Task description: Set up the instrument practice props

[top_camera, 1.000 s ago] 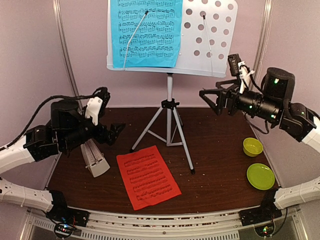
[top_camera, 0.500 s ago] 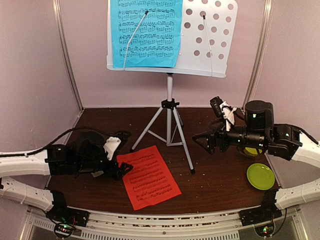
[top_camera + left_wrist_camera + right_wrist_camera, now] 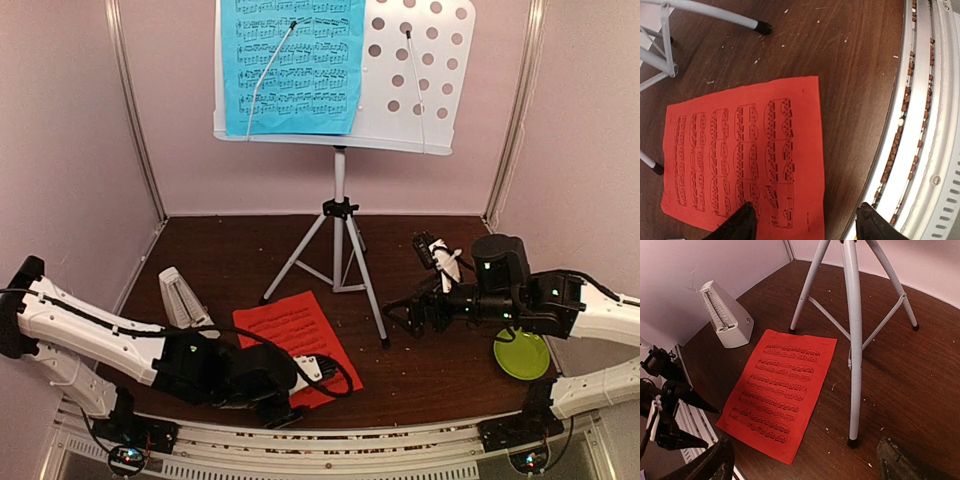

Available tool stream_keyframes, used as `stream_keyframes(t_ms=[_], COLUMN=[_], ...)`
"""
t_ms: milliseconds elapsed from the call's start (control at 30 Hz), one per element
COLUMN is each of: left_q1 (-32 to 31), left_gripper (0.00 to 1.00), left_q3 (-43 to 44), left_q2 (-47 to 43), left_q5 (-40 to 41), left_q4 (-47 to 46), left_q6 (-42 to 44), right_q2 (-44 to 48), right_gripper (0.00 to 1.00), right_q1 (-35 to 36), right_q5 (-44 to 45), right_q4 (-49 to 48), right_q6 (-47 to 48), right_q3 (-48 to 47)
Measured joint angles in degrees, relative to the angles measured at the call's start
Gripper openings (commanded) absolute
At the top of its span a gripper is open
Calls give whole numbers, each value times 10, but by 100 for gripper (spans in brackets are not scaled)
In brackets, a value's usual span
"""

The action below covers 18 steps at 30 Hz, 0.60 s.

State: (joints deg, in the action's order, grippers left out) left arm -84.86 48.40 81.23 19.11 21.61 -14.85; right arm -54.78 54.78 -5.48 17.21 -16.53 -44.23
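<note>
From above, the white music-stand desk (image 3: 425,75) on its grey tripod (image 3: 340,250) carries the blue sheet (image 3: 292,65). The red sheet (image 3: 290,335) lies flat on the table (image 3: 440,250), with the metronome (image 3: 178,298) upright to its left. The left gripper (image 3: 290,400) sits low at the sheet's near edge, and the right gripper (image 3: 400,315) is beside a tripod leg. In the left wrist view its jaws stand apart, one fingertip (image 3: 742,222) over the sheet and nothing clamped. In the right wrist view its jaws are spread wide and empty above the table.
</note>
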Motion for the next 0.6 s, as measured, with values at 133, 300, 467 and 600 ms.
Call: stream_keyframes(t_ms=[133,300,467,600], left_q1=[-30,-59,-71,-71], left_gripper=[64,60,58,55], left_q3=[69,149,170,179], left_q2=[73,166,208,232], left_q5=[23,56,80,103], left_q4=[31,95,149,182], left_q6=[-1,-2,-9,-15], right_q2=[9,32,50,59], right_gripper=[100,100,100,100], right_q1=[0,0,0,0], right_q5=[28,74,117,133], right_q4=[-3,-2,-4,-12], right_q6=[-31,-58,-77,-92], right_q3=[11,14,23,49])
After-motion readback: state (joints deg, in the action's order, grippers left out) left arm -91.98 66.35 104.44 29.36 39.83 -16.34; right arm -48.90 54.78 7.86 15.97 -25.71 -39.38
